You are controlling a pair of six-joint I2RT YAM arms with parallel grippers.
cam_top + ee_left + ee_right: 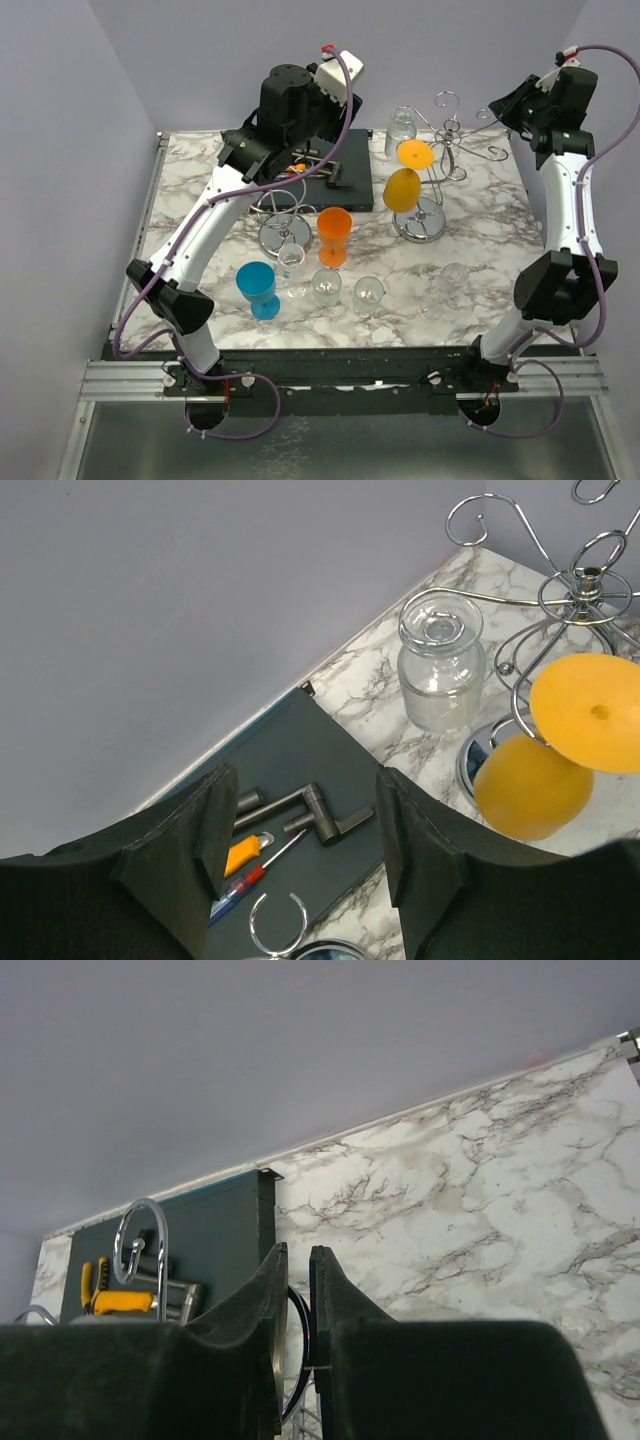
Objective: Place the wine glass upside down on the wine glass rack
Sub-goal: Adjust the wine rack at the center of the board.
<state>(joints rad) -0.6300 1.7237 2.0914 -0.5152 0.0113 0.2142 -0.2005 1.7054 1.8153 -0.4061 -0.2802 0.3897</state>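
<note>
So the yellow wine glass (pixel 403 188) was already hanging bowl-down on the wine glass rack (pixel 422 226), right of centre in the overhead shot. Its flat foot was caught up in the wire arms, which I'd guess is what kept it from dropping. Task looked pretty much done to me.

The right hand (pixel 298 1255) sat at the upper right by the rack's outer hooks, clenched down to a thin slit. A thin wire loop showed right at that slit, but I honestly couldn't tell if it was pinched.

The left hand (pixel 305 780) hovered over the dark tool tray (pixel 345 185) at upper centre, spread wide with nothing in it, probably just parked out of the way. Spare glasses stood along the counter (pixel 500 230) lower down.
</note>
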